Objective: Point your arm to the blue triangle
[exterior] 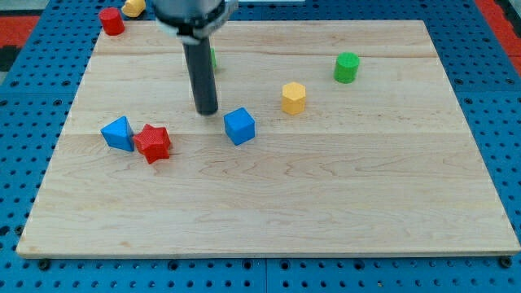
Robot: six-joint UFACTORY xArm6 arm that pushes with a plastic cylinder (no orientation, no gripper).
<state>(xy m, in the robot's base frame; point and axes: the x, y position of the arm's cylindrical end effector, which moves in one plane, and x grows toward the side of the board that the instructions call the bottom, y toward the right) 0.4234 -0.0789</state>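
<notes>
1. The tip is a bare rod end with no jaws to open or close; it rests upper-centre, just left of the blue cube.
2. The blue triangle lies at left, touching the red star.
3. Judged: approach unfinished; the next move calls for leftward travel.
4. The blocks look like smooth plastic on a pale wooden board.
</notes>
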